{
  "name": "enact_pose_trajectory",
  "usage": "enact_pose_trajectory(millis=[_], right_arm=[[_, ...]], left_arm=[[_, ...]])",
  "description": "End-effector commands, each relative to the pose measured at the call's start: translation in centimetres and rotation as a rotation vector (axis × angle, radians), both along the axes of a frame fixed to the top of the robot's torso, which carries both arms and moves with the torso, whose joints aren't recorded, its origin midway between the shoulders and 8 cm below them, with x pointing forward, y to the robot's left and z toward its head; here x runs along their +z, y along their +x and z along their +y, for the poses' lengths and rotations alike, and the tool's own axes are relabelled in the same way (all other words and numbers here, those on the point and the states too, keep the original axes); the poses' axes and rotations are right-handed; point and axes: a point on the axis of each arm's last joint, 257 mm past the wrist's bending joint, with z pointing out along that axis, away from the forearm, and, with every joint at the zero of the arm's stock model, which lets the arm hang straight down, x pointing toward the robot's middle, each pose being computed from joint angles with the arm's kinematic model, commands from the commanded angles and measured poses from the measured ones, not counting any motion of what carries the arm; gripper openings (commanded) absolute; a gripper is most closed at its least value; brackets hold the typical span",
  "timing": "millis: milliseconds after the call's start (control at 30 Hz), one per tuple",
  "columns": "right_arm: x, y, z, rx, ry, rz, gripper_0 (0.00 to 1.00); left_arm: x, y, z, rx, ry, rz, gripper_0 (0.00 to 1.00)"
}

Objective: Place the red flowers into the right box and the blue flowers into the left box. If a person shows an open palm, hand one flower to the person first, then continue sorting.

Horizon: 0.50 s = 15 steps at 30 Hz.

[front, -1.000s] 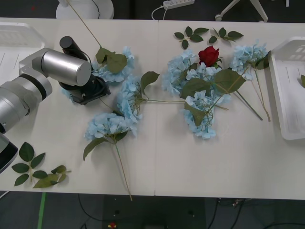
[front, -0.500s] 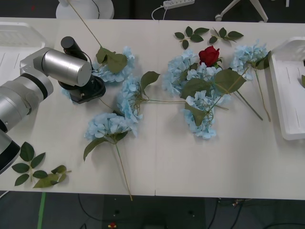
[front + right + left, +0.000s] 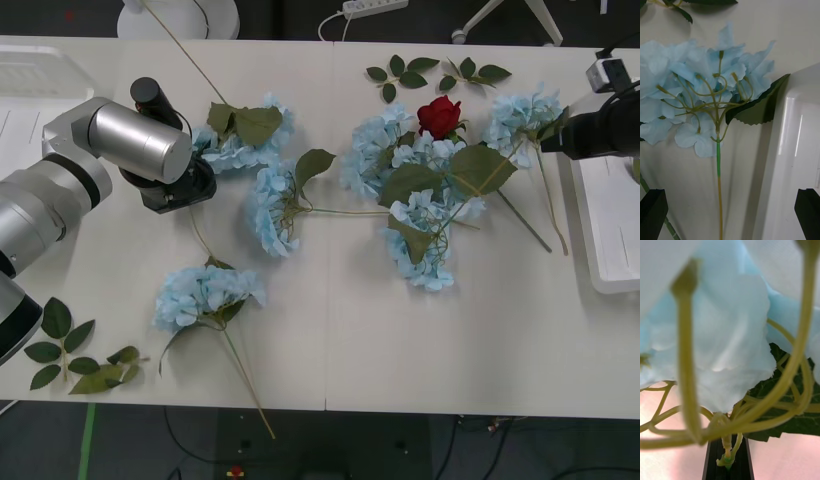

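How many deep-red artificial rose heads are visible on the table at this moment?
1. The deep-red rose head sits on top of the central pile of pale blue hydrangea clusters, toward the table's far side. Another rose may be hidden under the blue clusters or leaves.

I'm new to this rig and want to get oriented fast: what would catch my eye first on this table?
A single red flower sits atop the heap of blue flowers right of centre. On the table's left, the left gripper is shut on a blue flower, its stems pinched between the fingers in the wrist view. The right gripper hangs open over another blue flower's stem beside the right box.
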Motion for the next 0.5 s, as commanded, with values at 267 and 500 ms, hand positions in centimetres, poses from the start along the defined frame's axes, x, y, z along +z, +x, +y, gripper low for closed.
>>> enact_pose_trajectory(millis=[267, 500], right_arm=[[-0.1, 3.9, 5.9, 0.003, 0.044, -0.037, 1.0], [-1.2, 4.9, 7.0, -0.006, 0.02, -0.05, 1.0]], left_arm=[[11.6, 2.4, 4.9, 0.021, -0.01, -0.129, 0.0], [19.6, 2.2, 13.0, 0.098, -0.033, -0.224, 0.0]])
